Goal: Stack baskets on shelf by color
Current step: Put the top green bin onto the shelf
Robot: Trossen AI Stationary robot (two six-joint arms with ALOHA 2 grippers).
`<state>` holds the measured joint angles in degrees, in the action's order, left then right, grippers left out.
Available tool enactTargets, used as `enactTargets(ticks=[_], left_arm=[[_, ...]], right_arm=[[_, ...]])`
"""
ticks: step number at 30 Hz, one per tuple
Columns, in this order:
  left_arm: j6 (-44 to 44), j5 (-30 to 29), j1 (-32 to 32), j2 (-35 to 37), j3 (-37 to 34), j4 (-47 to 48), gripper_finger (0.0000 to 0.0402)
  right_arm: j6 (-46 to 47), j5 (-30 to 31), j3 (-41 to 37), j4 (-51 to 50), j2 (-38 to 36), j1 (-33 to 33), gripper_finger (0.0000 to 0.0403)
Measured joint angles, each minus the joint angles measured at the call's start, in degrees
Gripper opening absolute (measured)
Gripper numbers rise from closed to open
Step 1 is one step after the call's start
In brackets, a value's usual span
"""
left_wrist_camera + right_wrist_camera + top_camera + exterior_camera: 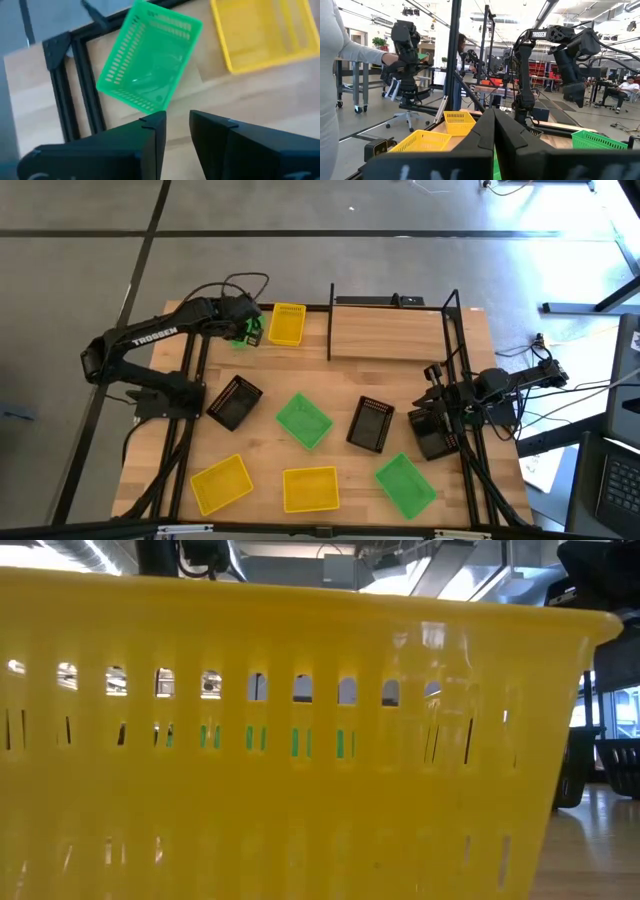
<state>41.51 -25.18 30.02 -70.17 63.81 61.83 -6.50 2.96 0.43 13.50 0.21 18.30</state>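
A green basket [149, 62] lies on the table [400, 385] at its far left corner, just beside a yellow basket [287, 324]; the left gripper [176, 131] hovers above the green one with its fingers apart, holding nothing. The shelf [390, 330] stands at the far edge, bare; the other baskets lie scattered on the near half. The right gripper [493, 131] waits at the right edge, closed and empty.

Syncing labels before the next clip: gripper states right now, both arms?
Left gripper: open, holding nothing, above the green basket at the table's far left corner.
Right gripper: shut, empty, parked at the table's right edge.
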Motion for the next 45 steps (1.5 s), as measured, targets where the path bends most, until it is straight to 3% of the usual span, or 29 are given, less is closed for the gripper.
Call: enactTargets(ticks=[8,14,19,31,45], left_arm=[[3.1,4.3,6.5,-2.9,0.0,-0.2,0.0078],[-2.6,5.7,9.7,-8.2,0.0,-2.9,0.0075],[-6.7,10.3,11.2,-12.7,0.0,-5.5,0.0078],[-15.2,11.3,11.6,-22.1,0.0,-8.8,0.0078],[-20.0,8.2,11.6,-24.1,0.0,-9.8,0.0078]], right_arm=[[0.0,0.0,0.0,0.0,0.0,0.0,0.0001],[0.2,0.0,0.0,0.0,0.0,0.0,0.0000],[1.6,0.0,0.0,0.0,0.0,0.0,0.0000],[1.7,0.0,0.0,0.0,0.0,0.0,0.0000],[1.7,0.0,0.0,0.0,0.0,0.0,0.0001]])
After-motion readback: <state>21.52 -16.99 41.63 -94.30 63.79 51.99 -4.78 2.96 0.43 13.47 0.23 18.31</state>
